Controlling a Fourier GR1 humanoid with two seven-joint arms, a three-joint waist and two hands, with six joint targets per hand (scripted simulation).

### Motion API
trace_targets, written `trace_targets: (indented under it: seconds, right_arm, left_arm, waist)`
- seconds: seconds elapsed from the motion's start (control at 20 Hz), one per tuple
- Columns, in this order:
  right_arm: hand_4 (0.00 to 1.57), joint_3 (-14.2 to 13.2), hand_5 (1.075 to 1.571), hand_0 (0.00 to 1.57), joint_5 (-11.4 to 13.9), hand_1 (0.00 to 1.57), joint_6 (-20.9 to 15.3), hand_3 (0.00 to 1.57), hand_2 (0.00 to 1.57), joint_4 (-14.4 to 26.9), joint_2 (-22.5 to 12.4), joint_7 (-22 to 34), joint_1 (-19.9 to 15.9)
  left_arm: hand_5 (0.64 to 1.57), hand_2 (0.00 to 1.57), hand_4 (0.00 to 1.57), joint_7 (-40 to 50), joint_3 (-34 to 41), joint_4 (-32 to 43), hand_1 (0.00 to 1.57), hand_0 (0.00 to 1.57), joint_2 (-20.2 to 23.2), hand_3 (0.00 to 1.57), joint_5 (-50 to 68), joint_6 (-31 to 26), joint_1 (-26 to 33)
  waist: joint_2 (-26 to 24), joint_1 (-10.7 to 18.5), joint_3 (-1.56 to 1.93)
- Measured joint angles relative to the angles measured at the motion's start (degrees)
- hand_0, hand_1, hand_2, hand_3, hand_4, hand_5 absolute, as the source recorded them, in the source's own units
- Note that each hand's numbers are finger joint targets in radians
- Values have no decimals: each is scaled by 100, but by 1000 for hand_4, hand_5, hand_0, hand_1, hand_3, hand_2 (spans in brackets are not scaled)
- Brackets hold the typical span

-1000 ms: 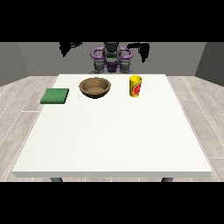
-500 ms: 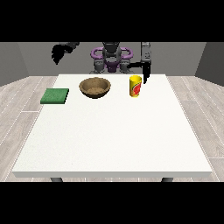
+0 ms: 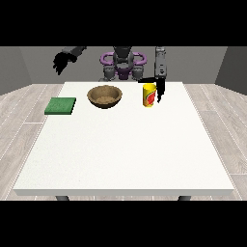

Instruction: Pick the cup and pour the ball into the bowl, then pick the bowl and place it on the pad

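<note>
A yellow cup (image 3: pixel 149 93) stands upright on the white worktop (image 3: pixel 125 144), just beside a wooden bowl (image 3: pixel 104 96), with a green pad (image 3: pixel 61 105) farther toward the view's left. The hand at the view's right (image 3: pixel 159 89) hangs close beside the cup, its fingers pointing down and apart, not clamped on it. The hand at the view's left (image 3: pixel 61 61) is raised clear, fingers relaxed. Judging by this, the whole task remains: grasp, pour, move bowl. The ball cannot be seen.
</note>
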Motion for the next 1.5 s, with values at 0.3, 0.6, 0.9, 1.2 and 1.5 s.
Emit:
trace_targets:
  seconds: [0.3,0.6,0.9,1.2,1.5]
  right_arm:
    - [679,-131,1569,0,-68,0,55,0,0,223,-90,-109,-166]
    - [647,-354,1568,0,-510,0,458,165,0,38,-459,141,-263]
    - [640,-774,1568,0,-928,0,757,269,0,388,-877,357,-343]
    - [638,-877,1564,0,-918,0,858,302,0,1009,-1028,516,-238]
    - [669,-900,1559,0,-887,0,933,103,0,1433,-1055,507,-203]
  left_arm:
    - [1553,639,1006,-711,247,1054,698,698,31,0,34,56,-363]
    - [1468,1571,1346,-1387,351,1669,1273,1273,111,1571,-321,778,-463]
    - [1436,1571,1391,-1305,258,1964,1276,1276,111,1571,-628,1341,-642]
    - [1502,1571,1399,-53,-507,1834,1313,1313,-52,1571,-1572,2160,-1034]
    - [1533,1571,1448,1252,-1532,2156,1362,1362,19,1571,-3211,3143,-1530]
  waist:
    - [132,-78,0]
    - [281,-452,15]
    - [25,-403,20]
    - [-726,-194,17]
    - [-1118,-173,28]
